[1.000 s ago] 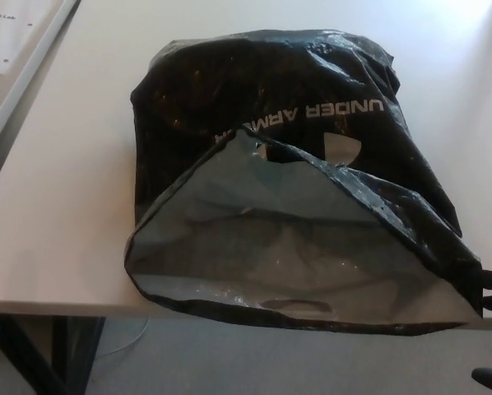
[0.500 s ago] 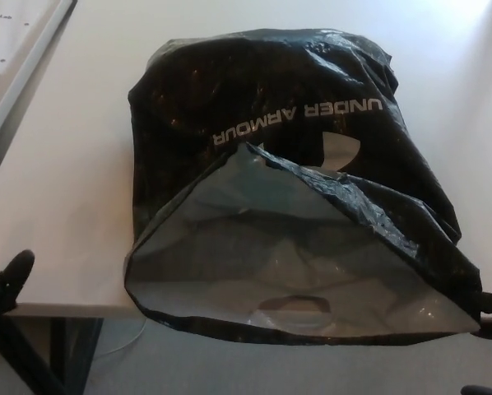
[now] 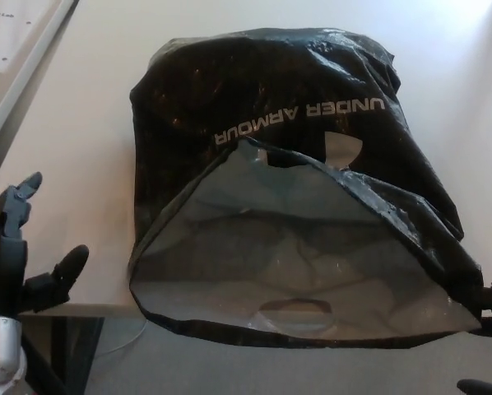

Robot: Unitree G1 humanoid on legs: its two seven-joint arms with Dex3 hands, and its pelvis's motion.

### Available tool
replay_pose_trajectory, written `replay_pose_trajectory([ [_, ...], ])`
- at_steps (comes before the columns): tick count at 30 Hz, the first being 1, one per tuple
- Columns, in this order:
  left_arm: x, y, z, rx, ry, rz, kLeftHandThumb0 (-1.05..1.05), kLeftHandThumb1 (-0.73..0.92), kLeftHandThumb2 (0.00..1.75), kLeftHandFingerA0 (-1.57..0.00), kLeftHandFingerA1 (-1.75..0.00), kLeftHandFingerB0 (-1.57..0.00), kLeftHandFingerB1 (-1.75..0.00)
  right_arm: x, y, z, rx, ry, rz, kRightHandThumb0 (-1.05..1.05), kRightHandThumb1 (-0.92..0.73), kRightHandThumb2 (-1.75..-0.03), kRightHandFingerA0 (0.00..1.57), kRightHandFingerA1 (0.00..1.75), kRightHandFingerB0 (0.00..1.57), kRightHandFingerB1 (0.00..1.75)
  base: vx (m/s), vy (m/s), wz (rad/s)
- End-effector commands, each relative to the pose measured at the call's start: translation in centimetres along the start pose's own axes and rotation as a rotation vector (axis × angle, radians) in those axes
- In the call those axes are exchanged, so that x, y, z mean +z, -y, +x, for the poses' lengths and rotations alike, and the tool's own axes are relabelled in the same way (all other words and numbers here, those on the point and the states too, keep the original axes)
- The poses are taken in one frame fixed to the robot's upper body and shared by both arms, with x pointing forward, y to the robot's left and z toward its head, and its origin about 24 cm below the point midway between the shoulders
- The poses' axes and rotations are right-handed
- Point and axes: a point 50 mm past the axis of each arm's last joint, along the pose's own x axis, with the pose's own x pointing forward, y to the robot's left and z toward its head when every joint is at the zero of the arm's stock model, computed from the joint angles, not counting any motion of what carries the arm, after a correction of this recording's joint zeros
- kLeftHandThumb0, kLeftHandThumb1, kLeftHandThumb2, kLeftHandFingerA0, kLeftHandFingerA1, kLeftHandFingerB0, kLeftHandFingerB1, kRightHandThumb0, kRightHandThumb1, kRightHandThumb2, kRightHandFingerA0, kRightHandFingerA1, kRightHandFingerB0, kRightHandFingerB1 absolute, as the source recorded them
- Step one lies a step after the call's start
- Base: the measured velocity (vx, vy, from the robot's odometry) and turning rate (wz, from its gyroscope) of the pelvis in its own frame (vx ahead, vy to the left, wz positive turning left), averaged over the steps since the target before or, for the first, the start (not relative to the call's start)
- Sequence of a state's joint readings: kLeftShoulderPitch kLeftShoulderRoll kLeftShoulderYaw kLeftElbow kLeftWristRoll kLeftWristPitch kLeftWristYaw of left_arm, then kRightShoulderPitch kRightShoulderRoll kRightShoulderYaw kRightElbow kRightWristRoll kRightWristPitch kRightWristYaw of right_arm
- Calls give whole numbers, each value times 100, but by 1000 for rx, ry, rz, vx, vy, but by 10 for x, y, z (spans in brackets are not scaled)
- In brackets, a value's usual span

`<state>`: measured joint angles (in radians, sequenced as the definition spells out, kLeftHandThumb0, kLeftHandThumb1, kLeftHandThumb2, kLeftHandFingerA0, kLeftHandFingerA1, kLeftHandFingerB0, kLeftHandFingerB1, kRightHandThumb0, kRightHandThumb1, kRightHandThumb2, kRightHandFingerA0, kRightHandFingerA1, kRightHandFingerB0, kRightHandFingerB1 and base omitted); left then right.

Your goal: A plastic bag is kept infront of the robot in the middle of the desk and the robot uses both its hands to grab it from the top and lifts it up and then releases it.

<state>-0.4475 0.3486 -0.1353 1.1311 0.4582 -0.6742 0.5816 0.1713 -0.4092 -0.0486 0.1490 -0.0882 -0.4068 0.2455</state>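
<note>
A black plastic bag (image 3: 279, 107) with white "UNDER ARMOUR" lettering lies on the white desk (image 3: 81, 140), its mouth gaping toward me and showing the grey inside (image 3: 295, 263). My left hand (image 3: 20, 247) is at the lower left, open with fingers spread, well apart from the bag's left edge. Only black fingertips of my right hand (image 3: 491, 309) show at the right edge, against the bag's lower right corner; its state is hidden.
A sheet of paper (image 3: 7, 33) lies at the far left on a neighbouring desk, past a seam. The desk's front edge runs under the bag's mouth, which overhangs it. Grey floor shows below.
My left hand has risen into view at the lower left and spread its fingers. The bag's mouth has shifted slightly; the right fingertips stay at the right edge.
</note>
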Motion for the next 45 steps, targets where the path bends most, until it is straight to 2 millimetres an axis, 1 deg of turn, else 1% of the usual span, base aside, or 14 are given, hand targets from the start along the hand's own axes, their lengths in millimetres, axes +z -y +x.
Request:
replay_pose_trajectory([
  [1,6,2,-2,-105,123,100,-105,62,112,0,-50,0,-45,3,-1,0,-5,-13,45,-64,-48,-55,51,37,38,35,0,0,0],
  [10,12,16,-5,-168,177,156,-105,63,113,0,-47,0,-43,6,5,5,-45,-9,96,-66,-48,-56,53,39,40,34,0,0,0],
  [11,12,16,-7,-180,189,172,-105,63,113,0,-45,0,-40,7,3,5,-43,-6,99,-69,-40,-75,47,48,34,42,0,0,0],
  [14,16,22,-10,-204,260,230,-105,65,114,0,-42,0,-36,7,4,5,-44,-6,103,-70,-40,-75,48,48,34,42,0,0,0],
  [16,17,24,-12,-214,284,242,-104,66,114,0,-41,0,-36,7,5,6,-44,-5,104,-69,-40,-75,48,48,34,42,0,0,0],
  [17,17,25,-12,-214,288,244,-105,67,114,0,-40,0,-37,8,5,6,-44,-3,98,-65,-48,-56,54,39,40,34,0,0,0],
  [19,19,27,-13,-212,299,246,-104,66,113,0,-39,0,-35,7,5,7,-44,-4,101,-65,-48,-56,54,39,40,34,0,0,0],
  [20,20,29,-14,-215,305,245,-103,66,113,0,-39,0,-34,7,4,7,-46,-7,105,-69,-40,-75,48,48,34,42,0,0,0],
  [21,20,30,-14,-214,307,246,-103,66,113,0,-39,0,-34,7,4,8,-46,-7,106,-69,-40,-75,48,48,34,42,0,0,0],
  [22,22,33,-15,-228,312,240,-95,78,64,0,-42,0,-21,7,4,8,-47,-8,114,-69,-40,-75,48,48,35,42,0,0,0],
  [23,26,38,-17,-245,330,240,-104,65,112,0,-40,0,-34,7,4,8,-46,-4,120,-69,-40,-75,50,48,35,42,0,0,0],
  [36,50,63,-27,-291,424,164,-102,67,109,0,-33,0,-32,7,2,10,-47,-13,146,-70,-40,-75,50,48,36,42,0,0,0],
  [41,65,69,-27,-258,454,101,-93,62,106,0,-37,0,-34,7,-1,9,-41,-20,155,-68,-40,-75,49,48,35,42,0,0,0],
  [45,74,74,-29,-258,468,61,-100,66,104,-2,-41,-2,-36,6,-3,8,-39,-27,156,-69,-40,-75,48,47,34,42,0,0,0],
])
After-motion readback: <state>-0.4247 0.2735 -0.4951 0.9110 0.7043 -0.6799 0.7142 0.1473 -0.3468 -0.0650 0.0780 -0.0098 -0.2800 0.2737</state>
